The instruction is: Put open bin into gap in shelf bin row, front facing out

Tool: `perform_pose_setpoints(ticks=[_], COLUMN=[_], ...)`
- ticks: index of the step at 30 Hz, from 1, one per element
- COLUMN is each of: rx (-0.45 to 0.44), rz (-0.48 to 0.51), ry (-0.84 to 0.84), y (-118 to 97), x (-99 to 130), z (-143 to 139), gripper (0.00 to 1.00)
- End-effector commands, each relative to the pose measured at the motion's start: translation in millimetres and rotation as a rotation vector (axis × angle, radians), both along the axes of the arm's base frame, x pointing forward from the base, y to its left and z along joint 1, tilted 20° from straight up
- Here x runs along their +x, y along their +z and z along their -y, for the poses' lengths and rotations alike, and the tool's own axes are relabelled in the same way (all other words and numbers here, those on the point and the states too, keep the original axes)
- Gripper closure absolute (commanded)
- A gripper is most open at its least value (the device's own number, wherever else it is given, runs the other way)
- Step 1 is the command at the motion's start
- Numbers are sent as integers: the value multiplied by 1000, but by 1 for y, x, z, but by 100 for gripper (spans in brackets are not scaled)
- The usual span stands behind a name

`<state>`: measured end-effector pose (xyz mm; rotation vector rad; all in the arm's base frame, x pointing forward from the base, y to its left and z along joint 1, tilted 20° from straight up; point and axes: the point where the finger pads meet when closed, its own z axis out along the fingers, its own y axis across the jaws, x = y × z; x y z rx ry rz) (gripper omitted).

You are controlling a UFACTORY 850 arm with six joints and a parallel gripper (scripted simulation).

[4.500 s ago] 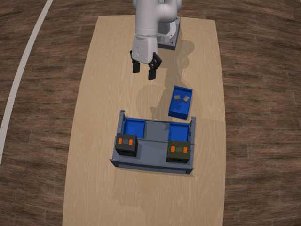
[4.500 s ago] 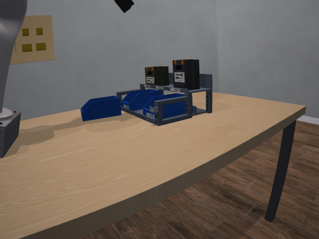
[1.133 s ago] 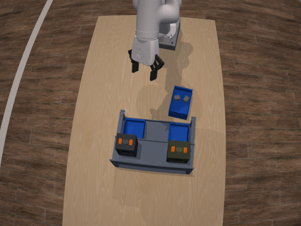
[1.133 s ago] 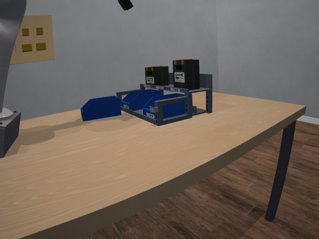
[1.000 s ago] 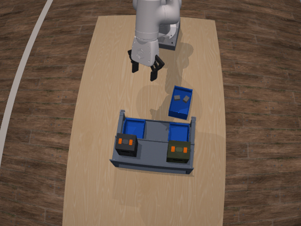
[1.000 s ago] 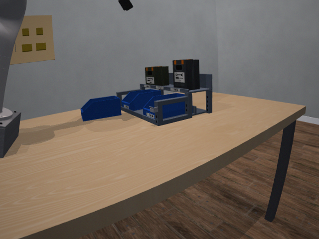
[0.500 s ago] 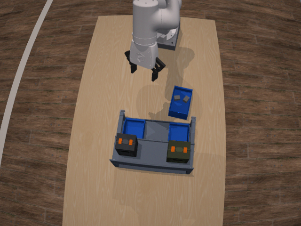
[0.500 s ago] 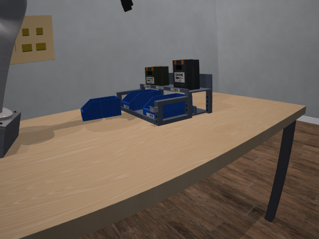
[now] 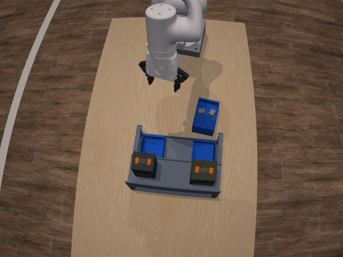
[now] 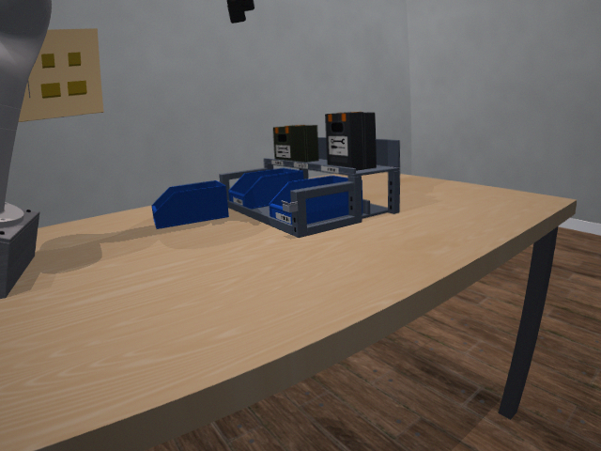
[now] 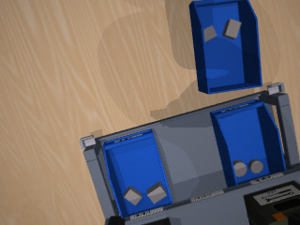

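The loose blue bin (image 9: 206, 116) lies on the table just in front of the grey shelf (image 9: 174, 163), near its right end, with two grey blocks inside. It also shows in the wrist view (image 11: 226, 44) and in the side view (image 10: 190, 204). The shelf's lower row holds a left bin (image 9: 152, 145) and a right bin (image 9: 203, 149), with the gap (image 9: 178, 148) between them. In the wrist view the left bin (image 11: 137, 171) holds two grey blocks and the right bin (image 11: 247, 142) two grey discs. My gripper (image 9: 164, 81) is open and empty, high above the table, left of the loose bin.
A black case (image 9: 143, 164) and a dark green case (image 9: 203, 172) stand on the shelf's top board, above the two shelved bins. The arm's base (image 9: 191, 46) sits at the table's far end.
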<state>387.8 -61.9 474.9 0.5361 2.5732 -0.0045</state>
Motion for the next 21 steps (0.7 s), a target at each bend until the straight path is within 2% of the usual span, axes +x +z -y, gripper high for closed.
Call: perform_pose_setpoints(ticks=[1, 8, 13, 21], rx=[1, 1, -37, -37], rz=[-38, -38, -178, -178], ry=[27, 27, 117, 117], y=[1, 1, 1, 1], x=[0, 0, 0, 0], z=[0, 0, 0, 0], gripper=[0, 0, 0, 0])
